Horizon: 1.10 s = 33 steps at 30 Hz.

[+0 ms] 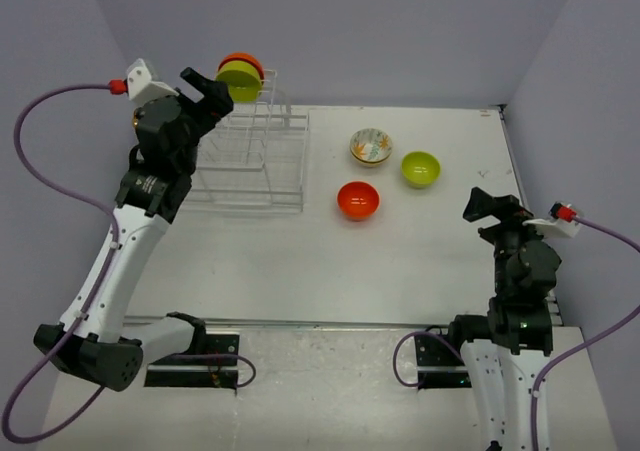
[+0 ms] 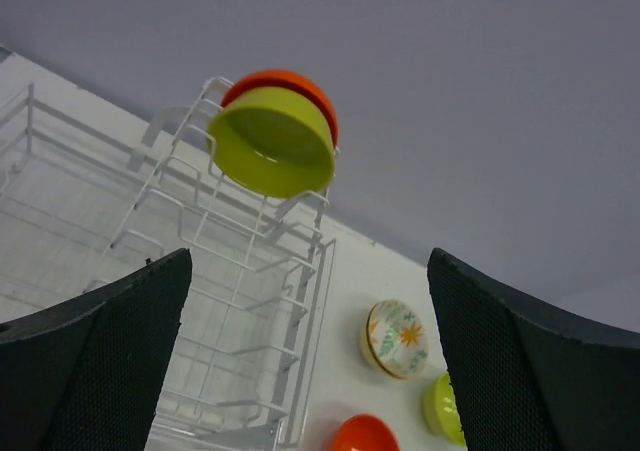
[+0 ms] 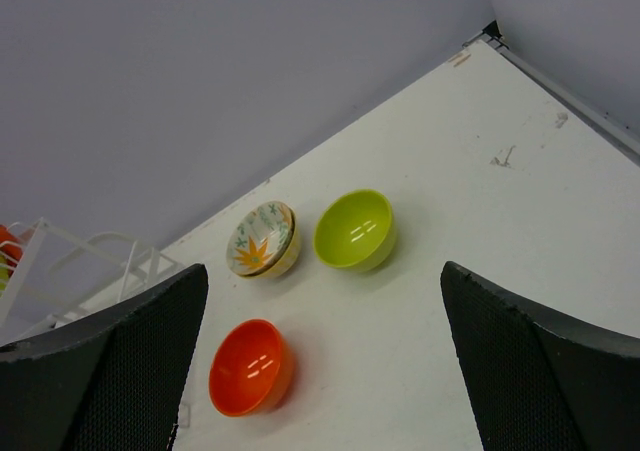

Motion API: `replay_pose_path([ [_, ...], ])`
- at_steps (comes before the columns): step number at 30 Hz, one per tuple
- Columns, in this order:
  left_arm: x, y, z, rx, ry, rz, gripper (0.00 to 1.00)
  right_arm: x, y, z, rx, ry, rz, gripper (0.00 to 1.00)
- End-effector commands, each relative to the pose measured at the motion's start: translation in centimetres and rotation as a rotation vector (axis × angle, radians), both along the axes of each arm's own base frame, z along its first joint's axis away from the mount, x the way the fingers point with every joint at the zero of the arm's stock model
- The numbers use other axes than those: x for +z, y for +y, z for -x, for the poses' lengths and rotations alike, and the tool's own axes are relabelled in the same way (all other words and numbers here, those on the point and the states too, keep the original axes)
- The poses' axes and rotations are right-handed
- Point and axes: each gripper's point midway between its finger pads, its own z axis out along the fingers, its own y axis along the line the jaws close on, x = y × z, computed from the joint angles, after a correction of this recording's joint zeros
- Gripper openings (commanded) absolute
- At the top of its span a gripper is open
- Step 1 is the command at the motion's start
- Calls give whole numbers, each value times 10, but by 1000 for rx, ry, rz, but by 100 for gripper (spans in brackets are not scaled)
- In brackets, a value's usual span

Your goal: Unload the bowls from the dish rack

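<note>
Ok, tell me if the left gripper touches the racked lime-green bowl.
Apart. The left wrist view shows the lime-green bowl up in the dish rack, well beyond the open left gripper.

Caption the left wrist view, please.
Open left claw aims at a green bowl and an orange bowl atop the rack; four bowls sit on the table.

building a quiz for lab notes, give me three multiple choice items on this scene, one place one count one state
1. Where are the floral bowls? A in the left jaws B on the table C in the dish rack
2. How many bowls sit in the dish rack? A one B two C three
3. The left jaws are: A open B shut on a bowl C shut, empty
1 B: they sit there, clear of the rack.
2 B: a lime-green bowl stands before an orange one.
3 A: its fingers stand wide apart, gripping nothing.
</note>
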Motion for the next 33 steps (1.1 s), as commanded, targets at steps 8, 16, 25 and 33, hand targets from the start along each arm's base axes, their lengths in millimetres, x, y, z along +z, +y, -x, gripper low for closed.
replay_pose_path([
  [8,-37,11,-77,-268,-68,578,100,12,3,-4,16,-58,11,99],
  [16,-35,10,-92,-267,-95,684,100,11,4,-6,26,-58,11,99],
  [25,-8,33,-78,-145,-196,650,100,10,8,-8,46,-57,10,99],
  [33,-13,-9,-111,-126,-57,729,100,9,9,-9,52,-55,10,99],
])
